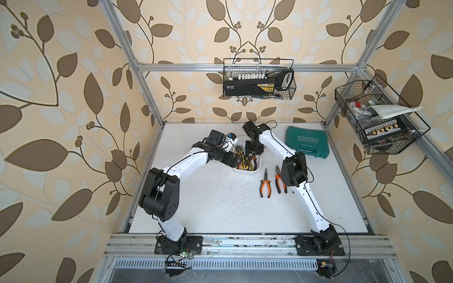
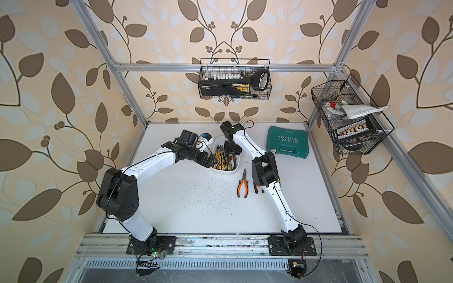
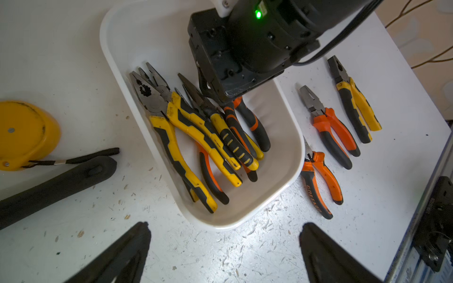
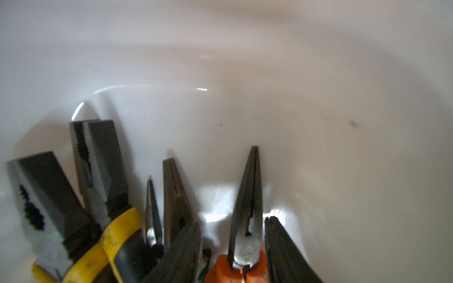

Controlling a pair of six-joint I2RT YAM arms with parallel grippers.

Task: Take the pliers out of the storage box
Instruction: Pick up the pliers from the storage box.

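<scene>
Matte black left claw (image 3: 224, 225) spread, glossy rounded storage box (image 3: 245, 210), rubber-handled pliers (image 3: 176, 115)

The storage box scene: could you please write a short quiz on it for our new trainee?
1. True or false: the left gripper is wide open and holds nothing.
2. In the left wrist view, how many pliers lie on the table outside the storage box? A) one B) three C) six
3. Which gripper is down inside the storage box, among the tools still in it?

Key
1. True.
2. B: two with orange handles and one with yellow handles.
3. The right gripper. Its fingers flank an orange-handled needle-nosed pair.
</scene>
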